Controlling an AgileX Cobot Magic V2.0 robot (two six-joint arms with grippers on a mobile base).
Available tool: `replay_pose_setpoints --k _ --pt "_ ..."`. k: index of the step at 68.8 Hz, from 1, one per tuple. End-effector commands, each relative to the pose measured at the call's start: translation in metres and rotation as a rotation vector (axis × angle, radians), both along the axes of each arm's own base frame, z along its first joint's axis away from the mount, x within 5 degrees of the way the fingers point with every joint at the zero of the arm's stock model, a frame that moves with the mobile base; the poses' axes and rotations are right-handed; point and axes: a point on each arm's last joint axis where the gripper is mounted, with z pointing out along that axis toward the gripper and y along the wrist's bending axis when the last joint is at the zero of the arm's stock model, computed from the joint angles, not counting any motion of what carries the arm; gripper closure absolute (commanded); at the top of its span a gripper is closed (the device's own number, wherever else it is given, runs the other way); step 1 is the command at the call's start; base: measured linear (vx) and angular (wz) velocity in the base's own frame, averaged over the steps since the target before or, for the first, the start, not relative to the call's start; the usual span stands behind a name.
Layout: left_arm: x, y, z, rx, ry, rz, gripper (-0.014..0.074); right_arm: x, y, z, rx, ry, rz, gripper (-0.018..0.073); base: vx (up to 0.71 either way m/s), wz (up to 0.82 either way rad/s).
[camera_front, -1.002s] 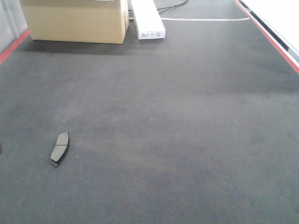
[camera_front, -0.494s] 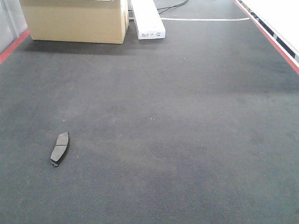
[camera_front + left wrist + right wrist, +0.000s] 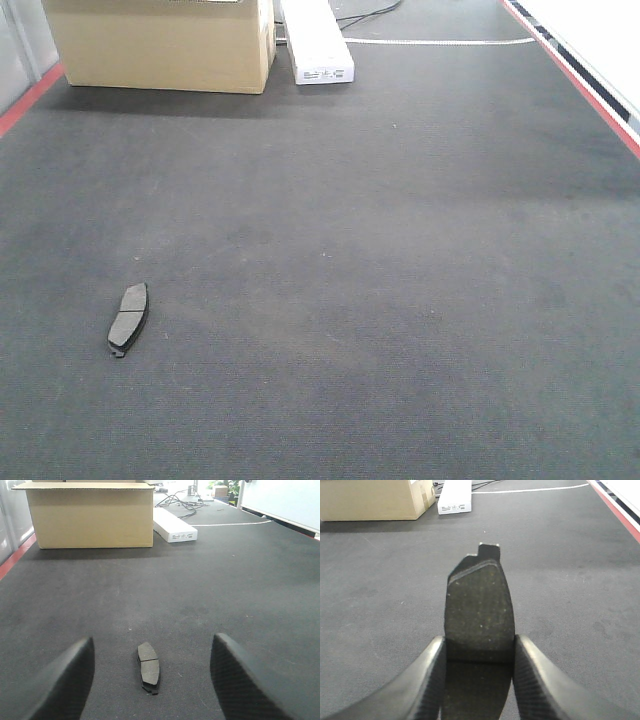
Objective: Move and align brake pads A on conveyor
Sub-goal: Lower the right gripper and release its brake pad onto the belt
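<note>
left gripper (image 3: pixel 152 638) jaws wide open, holding nothing, held high, pad (image 3: pixel 148 667) lying flat on belt (image 3: pixel 400 300) beyond, near left. right gripper (image 3: pixel 480 639) jaws clamped on second pad (image 3: pixel 480 607), up off belt.

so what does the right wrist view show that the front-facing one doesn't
Only the right wrist view: the right hand clamped on a brake pad held above the conveyor. Only the front-facing view: a second brake pad lying flat at the conveyor's near left, no hand in sight. Both: the conveyor, the cardboard box and the white box at its far end.
</note>
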Motion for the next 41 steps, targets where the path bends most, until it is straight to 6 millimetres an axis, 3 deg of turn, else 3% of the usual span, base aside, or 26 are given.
replay_pose_setpoints --k 1,41 --pt "0.0011 0.0000 0.0134 -0.023 -0.085 0.001 0.0111 0.0013 -0.0001 0.0186 0.001 -0.122 0.000 0.0566 0.00 0.00" --pt "0.0011 0.0000 0.0134 -0.023 -0.085 0.001 0.0111 0.0067 0.0013 0.0151 0.032 -0.075 0.000 0.0566 0.00 0.00"
